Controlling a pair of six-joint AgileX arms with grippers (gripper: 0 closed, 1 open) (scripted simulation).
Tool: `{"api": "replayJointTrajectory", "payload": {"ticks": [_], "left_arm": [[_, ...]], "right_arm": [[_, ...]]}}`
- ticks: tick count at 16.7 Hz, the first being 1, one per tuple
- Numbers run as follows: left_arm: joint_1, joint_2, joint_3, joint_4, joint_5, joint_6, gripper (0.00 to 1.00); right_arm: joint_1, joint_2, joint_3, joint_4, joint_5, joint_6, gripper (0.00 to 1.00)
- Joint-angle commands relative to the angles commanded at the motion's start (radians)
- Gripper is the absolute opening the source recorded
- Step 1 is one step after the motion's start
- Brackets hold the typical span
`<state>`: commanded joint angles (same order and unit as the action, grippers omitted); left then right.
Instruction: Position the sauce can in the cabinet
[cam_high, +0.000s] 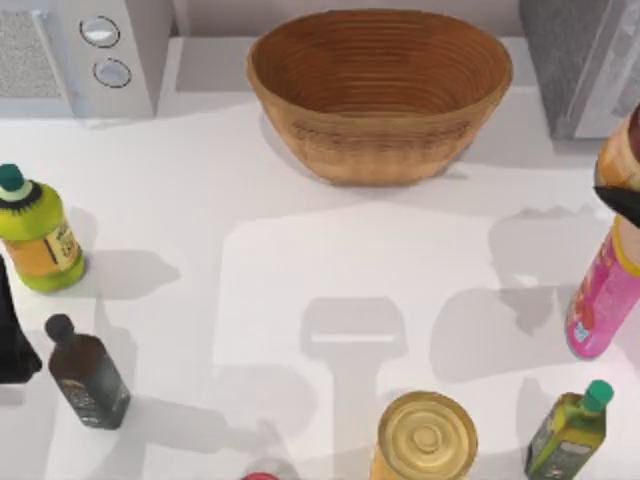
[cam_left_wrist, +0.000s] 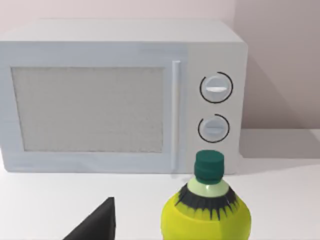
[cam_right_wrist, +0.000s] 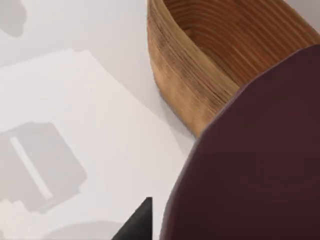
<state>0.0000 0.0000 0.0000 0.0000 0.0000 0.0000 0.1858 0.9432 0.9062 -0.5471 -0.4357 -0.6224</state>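
Note:
The sauce can (cam_high: 624, 148) hangs raised at the table's far right edge, just in front of the grey cabinet (cam_high: 585, 60) in the back right corner. My right gripper (cam_high: 620, 198) is shut on it, its dark fingers showing under the can. In the right wrist view the can's dark maroon top (cam_right_wrist: 250, 165) sits close up beside one black finger (cam_right_wrist: 137, 220). My left gripper (cam_high: 12, 340) rests parked at the left edge, and one black fingertip (cam_left_wrist: 97, 222) of it shows with nothing held.
A wicker basket (cam_high: 380, 95) stands at the back middle and a white microwave (cam_high: 85, 50) at the back left. A yellow-green bottle (cam_high: 38, 232) and a dark bottle (cam_high: 88, 372) stand left. A gold-lidded can (cam_high: 427, 437), a green bottle (cam_high: 568, 428) and a pink bottle (cam_high: 603, 290) stand right.

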Motion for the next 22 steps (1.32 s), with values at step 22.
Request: {"api": "replayJointTrajectory", "payload": {"ticks": [22], "left_arm": [[0.000,0.000,0.000,0.000,0.000,0.000,1.00]], "right_arm": [[-0.186,-0.943,-0.906,0.547,0.436,0.622,0.00]]}}
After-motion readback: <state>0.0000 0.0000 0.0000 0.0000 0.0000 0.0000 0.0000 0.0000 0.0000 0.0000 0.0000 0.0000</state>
